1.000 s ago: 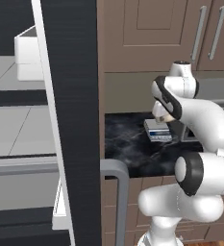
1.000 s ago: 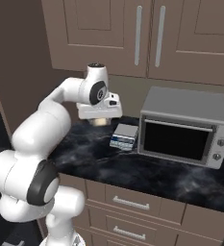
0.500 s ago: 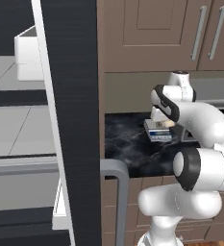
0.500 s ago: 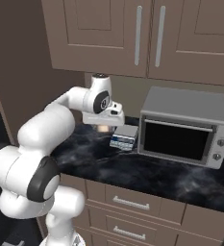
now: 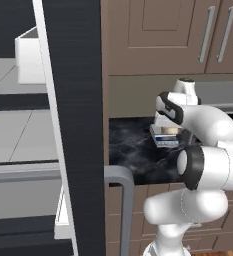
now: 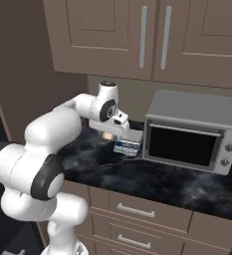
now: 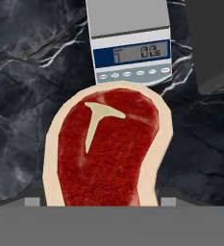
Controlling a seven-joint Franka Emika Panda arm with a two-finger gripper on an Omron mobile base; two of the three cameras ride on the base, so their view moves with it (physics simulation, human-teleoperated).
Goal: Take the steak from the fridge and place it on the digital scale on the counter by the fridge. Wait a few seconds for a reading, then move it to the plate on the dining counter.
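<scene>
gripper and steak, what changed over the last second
The gripper came down toward the digital scale on the counter, carrying the steak, which it still holds above the scale's front edge. The scale, toaster oven and open fridge door stayed put.

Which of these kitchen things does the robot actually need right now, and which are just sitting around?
Needed for the job:
steak, held in the gripper
digital scale
counter
fridge, its door open

Just there:
grey oven
upper cabinets
drawers
</scene>
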